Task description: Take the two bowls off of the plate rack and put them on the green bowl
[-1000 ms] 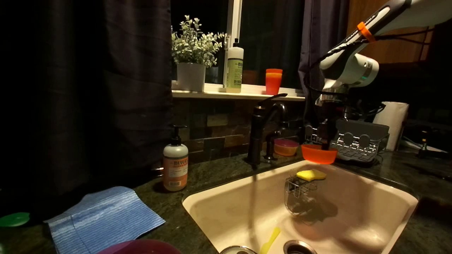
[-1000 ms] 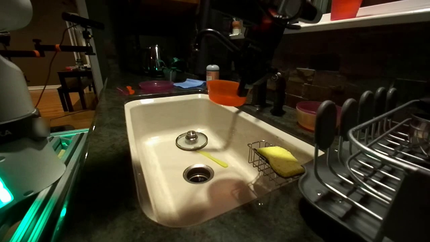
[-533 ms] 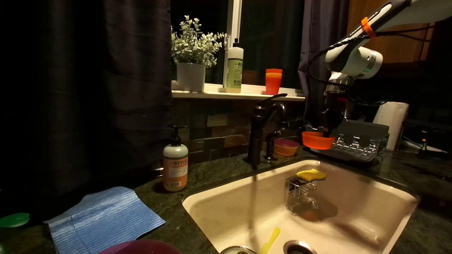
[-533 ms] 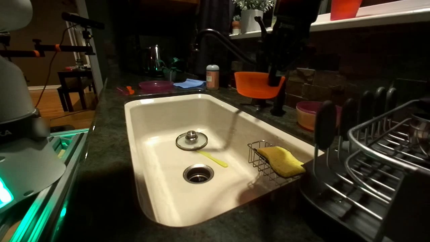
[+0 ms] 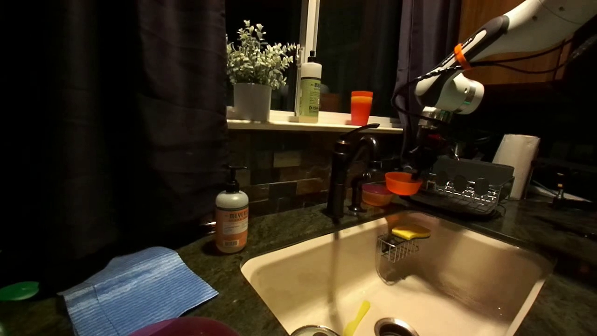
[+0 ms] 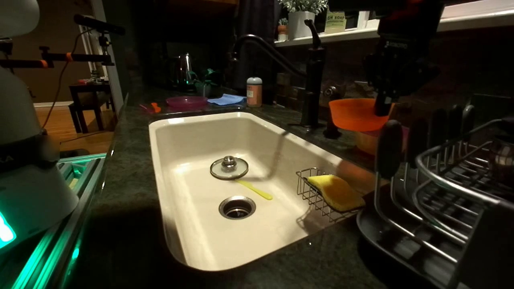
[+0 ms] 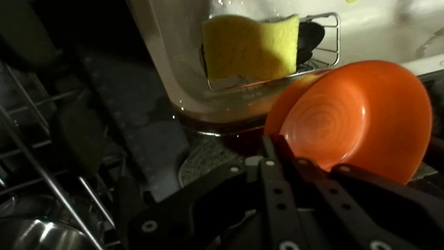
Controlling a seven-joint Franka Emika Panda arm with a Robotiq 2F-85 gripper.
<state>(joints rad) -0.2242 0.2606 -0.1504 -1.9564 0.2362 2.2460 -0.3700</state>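
My gripper [image 5: 415, 175] is shut on the wall of the orange-red bowl [image 5: 400, 184], one finger inside and one outside, as the wrist view shows [image 7: 275, 147]. The bowl [image 6: 353, 115] is held in the air, tilted in the wrist view [image 7: 392, 114]. The magenta-pink bowl [image 5: 374, 188] sits in the green bowl [image 5: 377, 200], which looks yellowish, on the counter behind the sink. In an exterior view the held bowl partly covers this stack [image 6: 364, 143]. The plate rack [image 5: 466, 198] stands beside the stack; its prongs are close in an exterior view [image 6: 388, 150] and the wrist view [image 7: 74, 135].
The dark faucet [image 5: 339, 177] stands beside the stacked bowls. The white sink [image 6: 192, 192] holds a glass lid [image 6: 229, 168] and a yellow utensil [image 6: 255, 189]. A yellow sponge [image 7: 249, 45] sits in a wire caddy. A metal pot [image 7: 41, 234] is in the rack.
The gripper has carried the orange-red bowl up from over the sink edge, past the faucet, to above and beside the stacked bowls near the rack. The stack has not moved.
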